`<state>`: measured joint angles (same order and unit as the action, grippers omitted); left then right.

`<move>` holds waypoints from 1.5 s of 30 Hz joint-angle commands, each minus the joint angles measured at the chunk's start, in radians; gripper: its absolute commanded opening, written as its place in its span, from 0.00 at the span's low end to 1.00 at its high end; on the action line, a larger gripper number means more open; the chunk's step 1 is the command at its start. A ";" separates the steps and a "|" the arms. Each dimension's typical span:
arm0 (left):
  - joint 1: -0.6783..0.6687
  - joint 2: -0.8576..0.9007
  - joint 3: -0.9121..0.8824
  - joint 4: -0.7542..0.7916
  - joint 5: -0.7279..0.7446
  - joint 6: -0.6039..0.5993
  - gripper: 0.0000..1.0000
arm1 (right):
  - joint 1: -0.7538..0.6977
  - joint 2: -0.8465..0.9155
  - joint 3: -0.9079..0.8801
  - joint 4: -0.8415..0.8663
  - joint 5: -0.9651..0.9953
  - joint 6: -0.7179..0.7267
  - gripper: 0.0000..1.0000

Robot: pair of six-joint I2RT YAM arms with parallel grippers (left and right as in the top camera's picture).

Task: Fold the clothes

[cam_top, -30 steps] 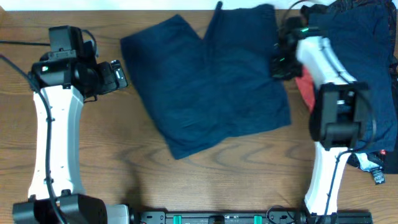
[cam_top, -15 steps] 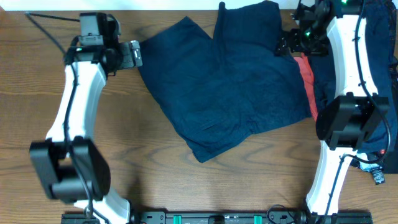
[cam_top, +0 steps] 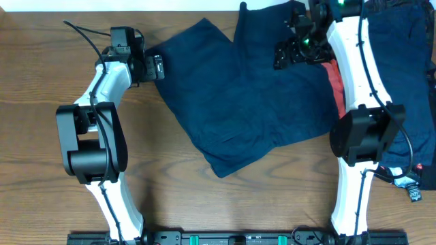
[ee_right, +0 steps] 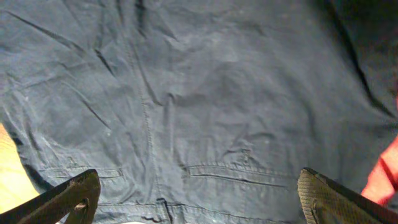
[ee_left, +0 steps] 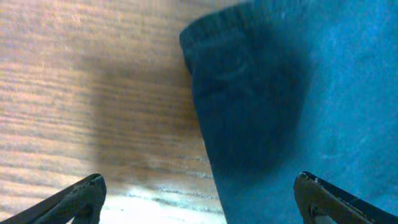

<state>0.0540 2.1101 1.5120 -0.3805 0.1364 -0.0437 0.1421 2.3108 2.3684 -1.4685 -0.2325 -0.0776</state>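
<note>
Dark navy shorts [cam_top: 245, 95] lie spread flat across the middle of the wooden table, legs toward the back and back left. My left gripper [cam_top: 158, 67] stands open at the hem corner of the upper left leg; in its wrist view that hem [ee_left: 261, 112] lies between wide jaws, nothing gripped. My right gripper [cam_top: 287, 53] hovers open over the right leg at the back right. Its wrist view looks down on the shorts' back pocket seam [ee_right: 242, 171] with both fingers spread wide. More navy clothes [cam_top: 402, 41] are piled at the far right.
A red-coral garment [cam_top: 334, 85] peeks out between the shorts and the navy pile, partly under the right arm. Bare wood table [cam_top: 41, 88] lies left of the shorts and along the front. A label tag [cam_top: 415, 194] lies at the right edge.
Both arms have swung toward the back. The left gripper came right to the shorts' leg hem. The right gripper shifted left over the right leg and stands open. The shorts shifted slightly right.
</note>
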 commanded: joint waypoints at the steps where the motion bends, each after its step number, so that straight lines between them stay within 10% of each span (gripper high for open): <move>1: -0.008 0.020 0.011 0.016 0.014 0.021 0.98 | 0.025 -0.001 0.019 0.010 -0.004 0.021 0.99; 16: -0.054 0.098 0.011 0.086 0.014 -0.005 0.94 | 0.074 -0.001 0.019 0.008 -0.003 0.038 0.99; 24: -0.055 0.098 0.011 0.087 0.013 -0.025 0.06 | 0.081 -0.001 0.019 0.006 -0.004 0.040 0.99; 45: 0.291 -0.159 0.005 -0.753 -0.193 -0.245 0.06 | 0.095 -0.001 -0.106 0.038 0.017 0.179 0.99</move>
<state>0.3061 1.9453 1.5173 -1.0916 -0.0135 -0.2333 0.2279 2.3108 2.2913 -1.4326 -0.2314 0.0410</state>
